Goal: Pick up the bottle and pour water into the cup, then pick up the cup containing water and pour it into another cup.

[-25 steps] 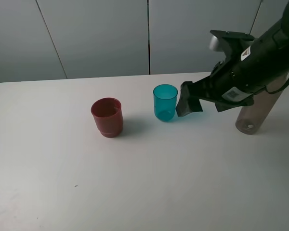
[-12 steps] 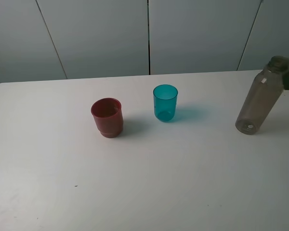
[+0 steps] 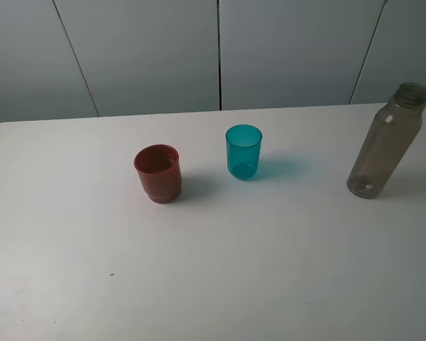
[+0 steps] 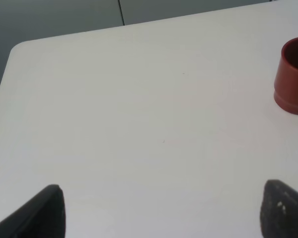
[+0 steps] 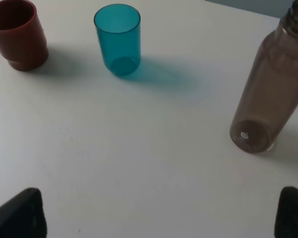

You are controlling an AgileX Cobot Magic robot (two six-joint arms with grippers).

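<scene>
The smoky grey-brown bottle (image 3: 385,142) stands upright at the table's right side, also in the right wrist view (image 5: 271,85). The teal cup (image 3: 243,151) (image 5: 117,38) stands upright near the middle. Left of it is the dark red cup (image 3: 158,173) (image 5: 16,32) (image 4: 293,75), also upright. Neither arm shows in the high view. My right gripper (image 5: 161,213) is open, its fingertips (image 5: 25,213) wide apart, short of the bottle and cups with nothing between them. My left gripper (image 4: 161,208) is open over bare table, away from the red cup.
The white table (image 3: 220,263) has a rounded far-left corner (image 4: 20,47). Grey wall panels (image 3: 220,50) stand behind it. A tiny dark speck (image 3: 112,274) lies on the near left.
The right arm, which reached beside the teal cup a second ago, has pulled back to the right and left the high view. Cups and bottle stand as before.
</scene>
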